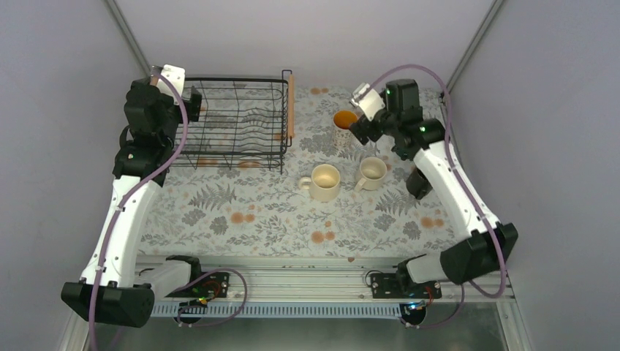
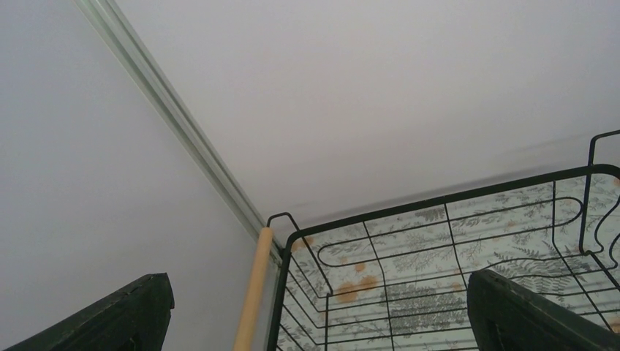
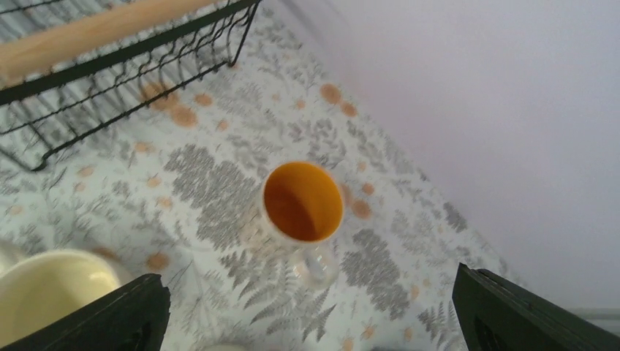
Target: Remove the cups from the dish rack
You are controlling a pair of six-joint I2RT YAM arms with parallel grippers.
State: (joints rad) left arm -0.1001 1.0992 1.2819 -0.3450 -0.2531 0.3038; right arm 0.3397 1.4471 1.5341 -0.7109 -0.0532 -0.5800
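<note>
The black wire dish rack (image 1: 234, 124) stands at the back left with no mugs showing in it. It also shows in the left wrist view (image 2: 439, 270) and the right wrist view (image 3: 124, 80). The white patterned mug with the orange inside (image 1: 343, 124) stands upright right of the rack. The wide cream mug (image 1: 324, 181) and the smaller beige mug (image 1: 371, 172) stand nearer. My right gripper (image 1: 360, 130) is open above the orange-lined mug (image 3: 303, 201), not touching it. My left gripper (image 1: 194, 102) is open and empty over the rack's left end. The dark grey-black and dark green mugs are not clearly visible.
A dark shape (image 1: 418, 183) sits partly under my right arm; I cannot tell what it is. The rack's wooden handles show in the top view (image 1: 290, 106) and left wrist view (image 2: 253, 300). Grey walls close in the floral tablecloth (image 1: 256, 219) at back and sides.
</note>
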